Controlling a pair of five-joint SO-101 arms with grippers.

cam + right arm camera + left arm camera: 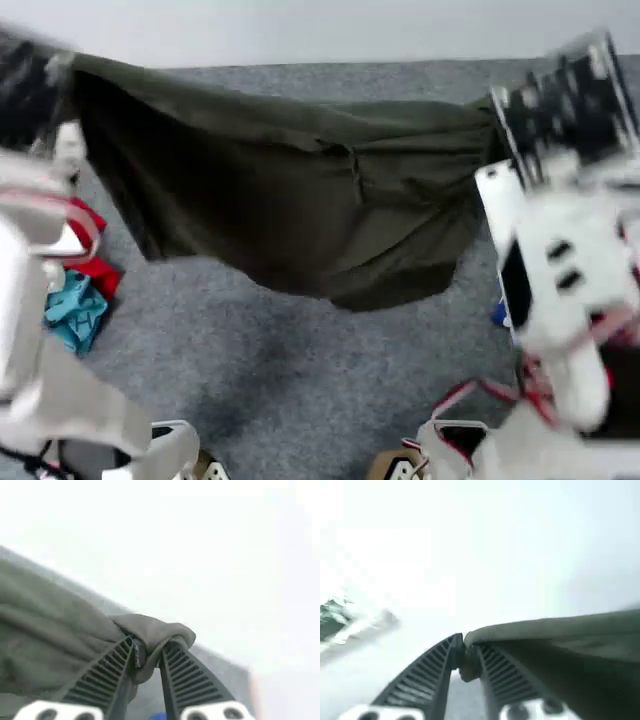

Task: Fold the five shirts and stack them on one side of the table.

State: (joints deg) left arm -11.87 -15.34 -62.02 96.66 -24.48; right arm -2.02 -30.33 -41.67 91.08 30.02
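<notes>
Green shirt (300, 190) hangs stretched out above the grey table (300, 390); the left gripper (465, 655) is squeezed tight on one top corner. The right gripper (148, 652) is squeezed tight on the other corner.

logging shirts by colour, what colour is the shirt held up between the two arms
Dark olive green; the shirt shows best in the high view.

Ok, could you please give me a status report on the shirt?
Left gripper, right gripper shut on shirt. Shirt hangs spread between them, above table. Cloth pile lies aside.
</notes>
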